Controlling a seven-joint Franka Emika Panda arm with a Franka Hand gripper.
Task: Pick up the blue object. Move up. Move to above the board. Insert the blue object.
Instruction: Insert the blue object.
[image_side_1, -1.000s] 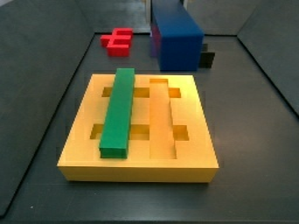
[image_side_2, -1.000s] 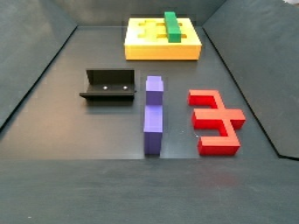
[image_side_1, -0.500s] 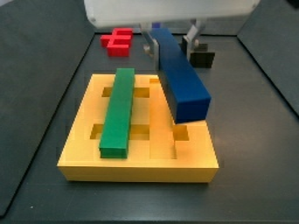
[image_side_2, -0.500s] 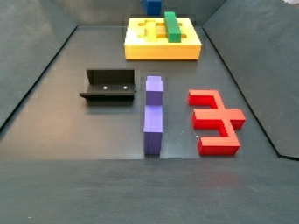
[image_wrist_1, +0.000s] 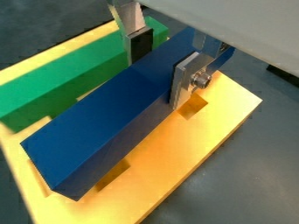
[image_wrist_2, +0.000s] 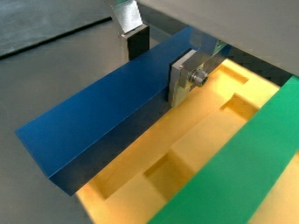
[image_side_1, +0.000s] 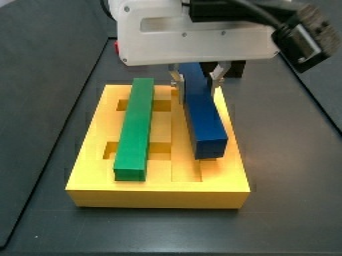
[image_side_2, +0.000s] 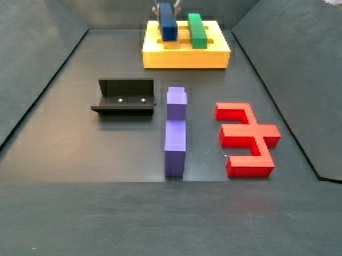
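Blue object down over the board, held above a groove beside the green bar. Claw above the board, pinching the blue object, silver fingers pressed on both sides.

No text, label, brand, number or sign could be read in any view. Nothing was printed on the large flat yellow grooved board, on the long dark-blue rectangular bar, or on the gripper over the board.
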